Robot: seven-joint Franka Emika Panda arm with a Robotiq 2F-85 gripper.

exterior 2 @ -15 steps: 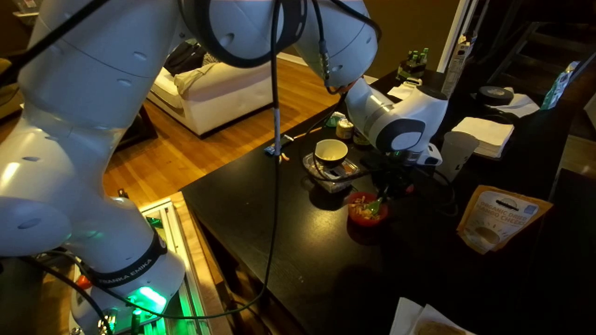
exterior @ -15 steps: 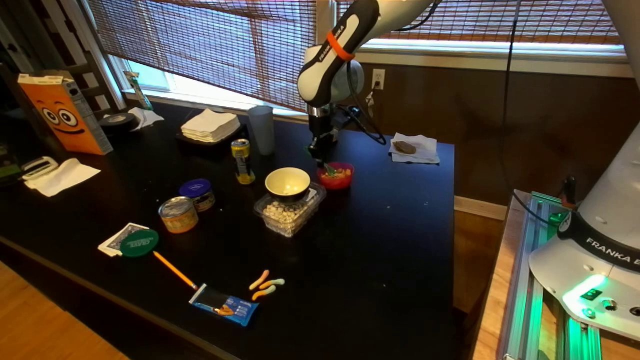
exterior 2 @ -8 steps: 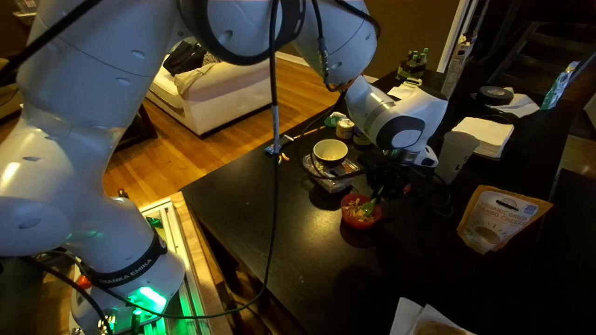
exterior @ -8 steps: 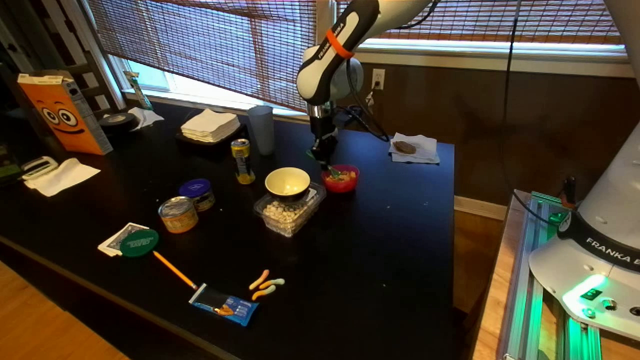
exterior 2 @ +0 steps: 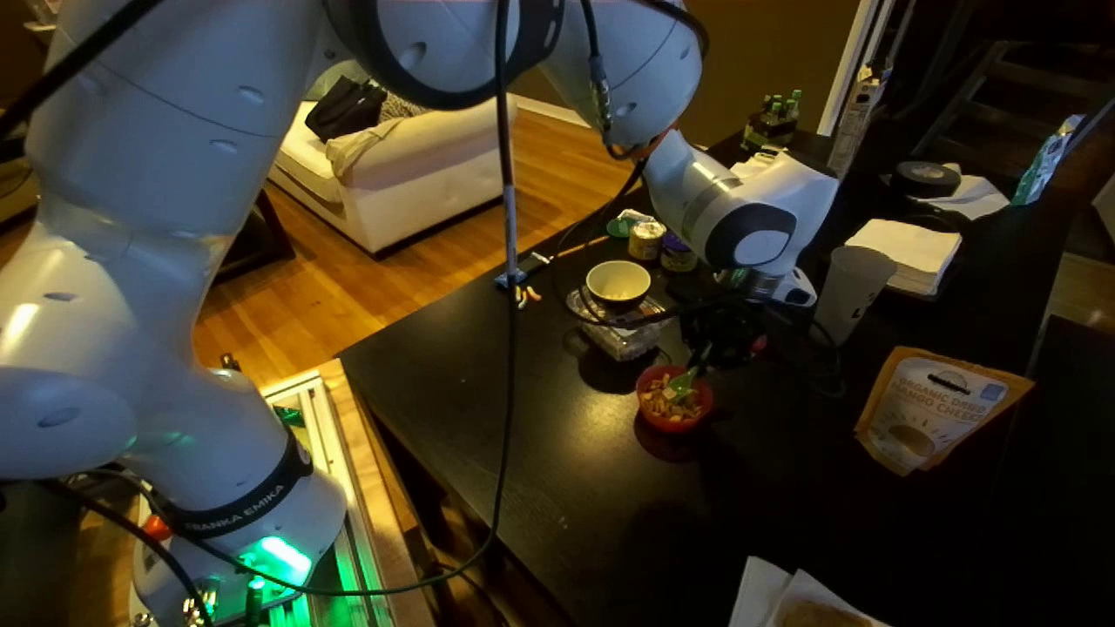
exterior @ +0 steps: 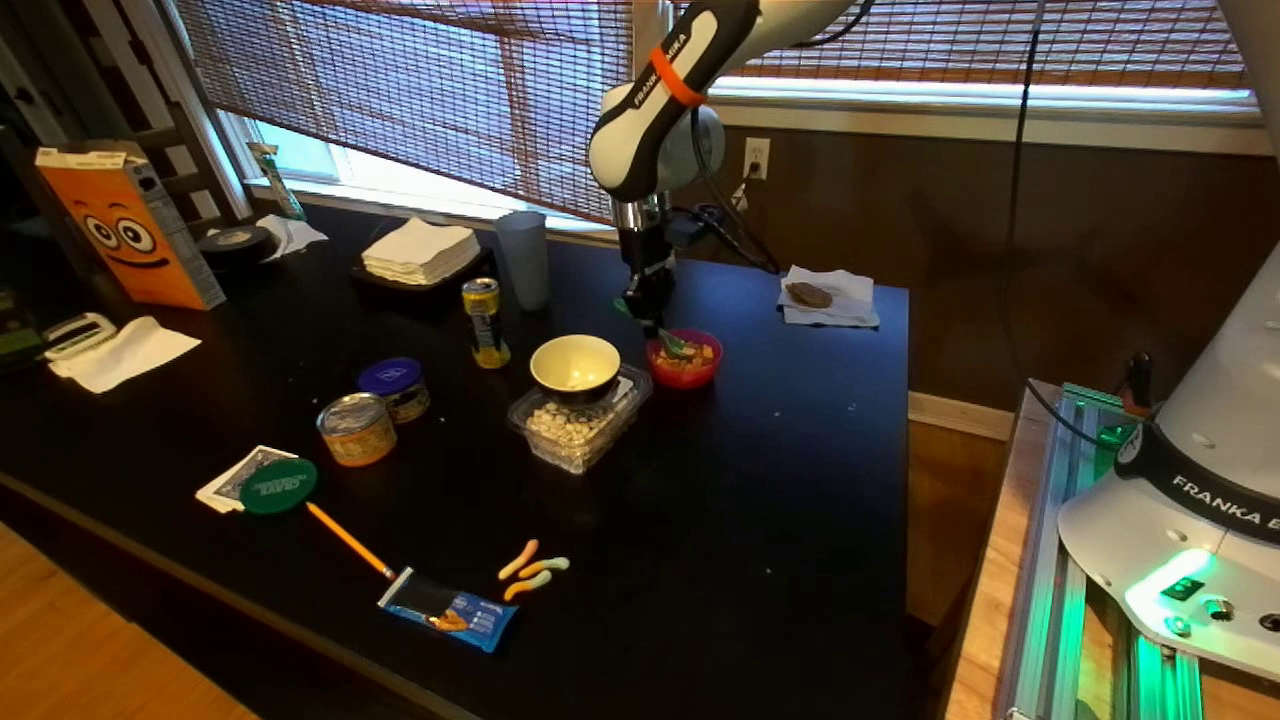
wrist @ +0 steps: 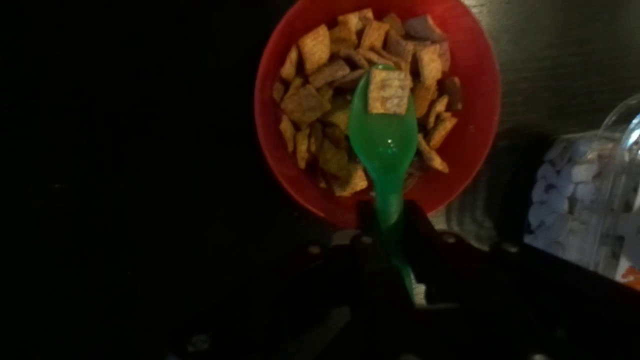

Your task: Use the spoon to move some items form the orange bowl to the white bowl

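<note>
My gripper [wrist: 389, 210] is shut on the green spoon [wrist: 384, 145], its dark fingers on either side of the handle. In the wrist view the spoon's head is over the orange bowl [wrist: 479, 107], among square cereal pieces. One cereal piece [wrist: 389, 92] rests on the spoon's tip. Both exterior views show the orange bowl [exterior: 684, 379] on the dark table, with the gripper [exterior 2: 702, 359] just beyond its rim and the spoon [exterior 2: 683, 383] slanting down into it. The white bowl [exterior: 575, 364] stands beside it, raised on a clear plastic tub; few details of its inside show.
The clear tub [exterior: 568, 428] holds whitish pieces. A yellow can [exterior: 486, 325] and a grey-blue cup [exterior: 524, 262] stand behind the bowls. An orange-white pouch [exterior 2: 936, 409] is near the orange bowl. A cable [exterior 2: 507, 348] hangs from the arm.
The orange bowl has slid slightly toward the robot base, along with the spoon. The wrist has shifted a little the same way, and the grip on the spoon is unchanged.
</note>
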